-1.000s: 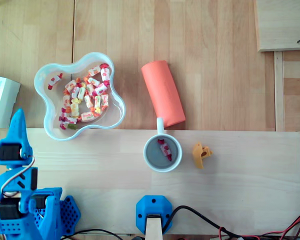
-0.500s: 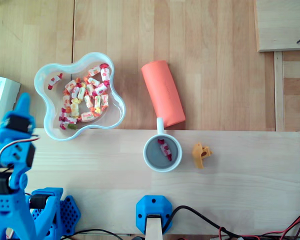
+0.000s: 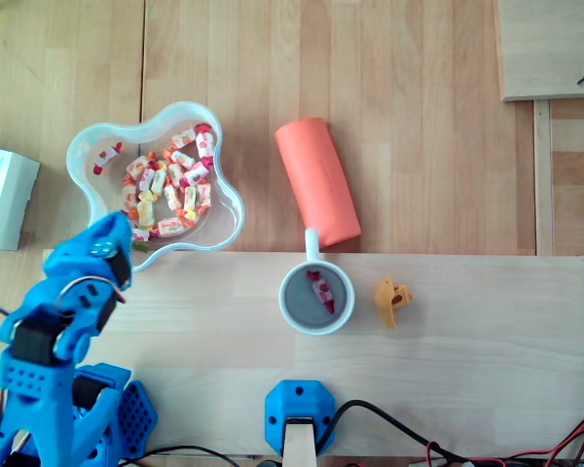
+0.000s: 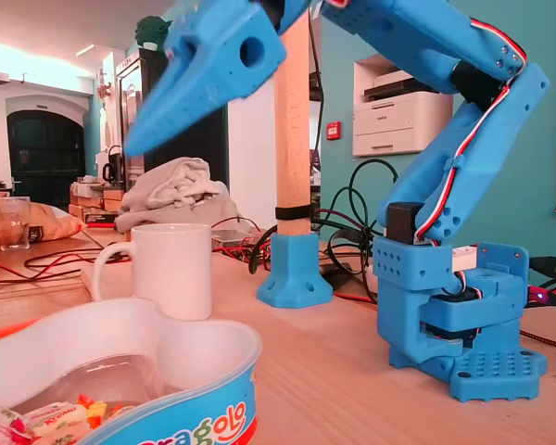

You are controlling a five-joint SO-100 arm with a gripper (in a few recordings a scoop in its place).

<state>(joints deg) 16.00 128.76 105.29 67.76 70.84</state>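
Gripper [image 3: 112, 243] hangs over bowl [image 3: 71, 161] edge, jaws look shut, nothing in them. Candy [image 3: 170, 185] sits in bowl. Reach step, I think. Next I'd open up & go down on 1.

The bowl [image 3: 232, 199] nearest my gripper [image 3: 112, 243] is a shallow plastic dish with a wavy, flower-shaped rim and a pale blue wall. It stands upright, left of centre in the overhead view, with its near edge on the light board [image 3: 467, 341]. In the fixed view its outer wall [image 4: 213, 371] bears orange and white lettering. It holds a loose heap of wrapped candies [image 3: 165, 190] in white, red, orange and yellow, gathered toward the middle [image 4: 37, 417].
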